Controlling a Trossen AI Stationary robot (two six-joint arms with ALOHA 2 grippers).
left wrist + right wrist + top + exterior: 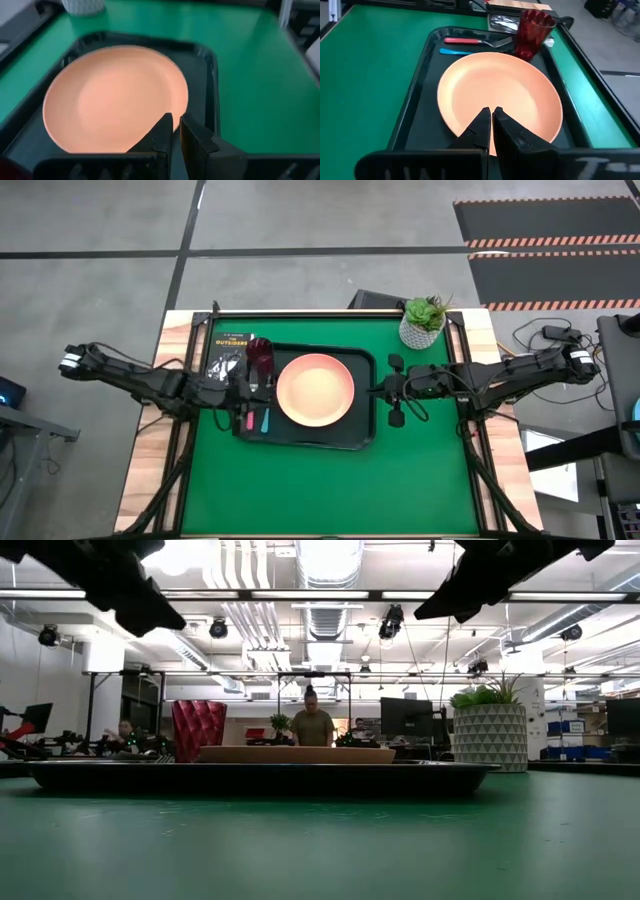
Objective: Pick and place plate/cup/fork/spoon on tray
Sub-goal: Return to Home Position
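Note:
The black tray (366,430) lies mid-table. On it the peach plate (315,390) lies flat at the middle. The dark red cup (260,357) stands upright in its far left corner. The pink-handled fork (249,420) and blue-handled spoon (265,420) lie side by side at its near left. My left gripper (252,387) is shut and empty above the tray's left part, pointing at the plate (115,95). My right gripper (378,390) is shut and empty at the tray's right rim, with its fingertips (491,114) just right of the plate's edge.
A white pot with a green plant (423,323) stands at the far right of the table. A small black book (228,350) lies to the left of the tray's far left corner. The green table surface (330,490) lies open in front of the tray. A person stands in the room beyond the table (313,725).

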